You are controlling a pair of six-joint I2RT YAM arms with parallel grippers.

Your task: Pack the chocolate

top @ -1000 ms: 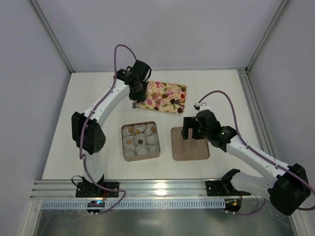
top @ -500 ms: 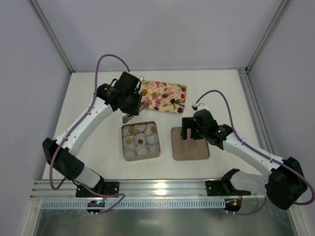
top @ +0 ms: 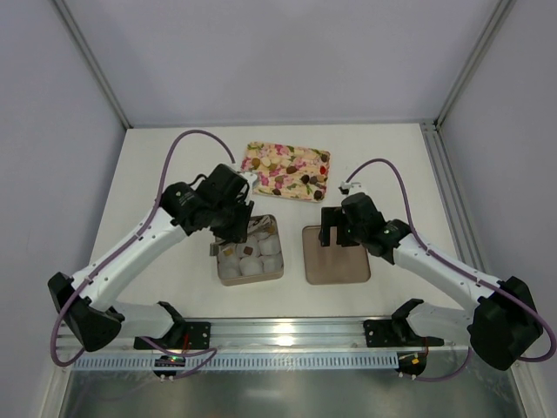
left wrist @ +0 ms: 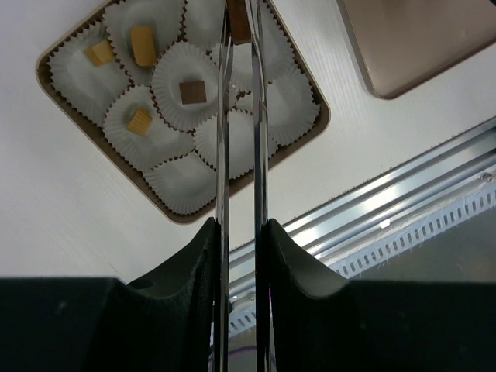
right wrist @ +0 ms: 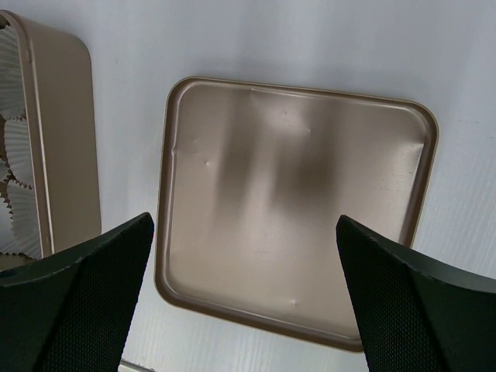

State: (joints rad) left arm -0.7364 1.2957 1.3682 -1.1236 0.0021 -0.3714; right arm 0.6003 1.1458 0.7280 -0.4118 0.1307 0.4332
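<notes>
**Now: dark chocolate clamped over the box, right gripper spread wide**

A dark brown chocolate piece (left wrist: pixel 239 25) is pinched between the thin metal fingers (left wrist: pixel 223 116) of the left gripper (left wrist: pixel 239 12). The blades are drawn close together on it, with only the width of the piece left between them. The piece is held over the far right part of the square brown box (right wrist: pixel 66 139). Whether it touches the paper beneath cannot be told.

The box is lined with white crinkled paper cups (left wrist: pixel 182 182). Four tan chocolate pieces (left wrist: pixel 142 45) and one dark square piece (left wrist: pixel 192 92) are already seated in cups, while several cups are seen bare.

The right gripper (right wrist: pixel 244 232) is held with its fingers (right wrist: pixel 77 294) far apart and nothing between them, above the shallow square brown lid (right wrist: pixel 294 201).

The box is set on the white desk (top: pixel 157 192) toward its near edge, left of the middle. The lid is laid just beside it on the right, not touching. A floral-patterned tray (top: pixel 261 150) is placed toward the far edge, and small tan and dark pieces on it are hard to separate from the pattern. An aluminium rail (top: pixel 287 331) is fixed along the near edge. The desk is enclosed by pale grey wall panels in metal framing.
</notes>
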